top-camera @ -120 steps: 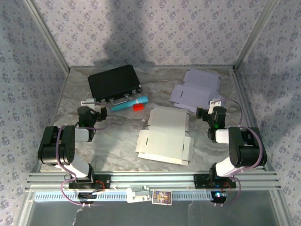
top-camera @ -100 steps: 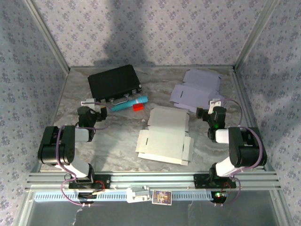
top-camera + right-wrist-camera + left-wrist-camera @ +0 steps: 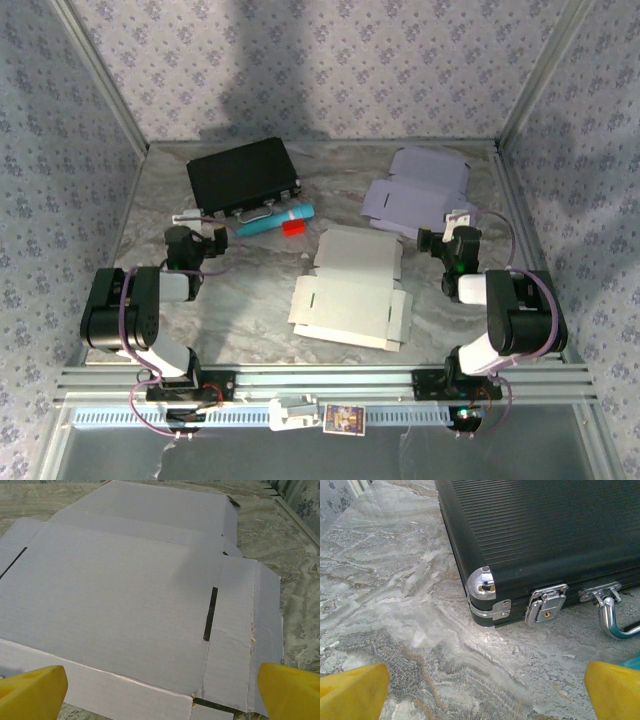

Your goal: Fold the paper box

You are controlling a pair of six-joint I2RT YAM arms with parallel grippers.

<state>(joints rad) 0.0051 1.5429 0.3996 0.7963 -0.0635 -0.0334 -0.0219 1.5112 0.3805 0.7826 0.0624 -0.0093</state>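
On the marbled grey tabletop (image 3: pixel 150 200), the left gripper (image 3: pixel 482 695) hangs by the left edge, its yellow fingers (image 3: pixel 352 692) spread wide apart and gripping nothing, facing the chrome-capped corner of a black ribbed hard case (image 3: pixel 243 175) lying toward the far left corner. Just beside the case's near side lie a teal cylindrical pen (image 3: pixel 275 220) and a small red piece (image 3: pixel 292 228). An unfolded white paper box (image 3: pixel 350 290) lies flat at the tabletop's middle. Toward the far right corner lies an unfolded lavender paper box (image 3: pixel 415 195), flat as well, with the right gripper (image 3: pixel 160 690) at its near edge, fingers wide apart and empty.
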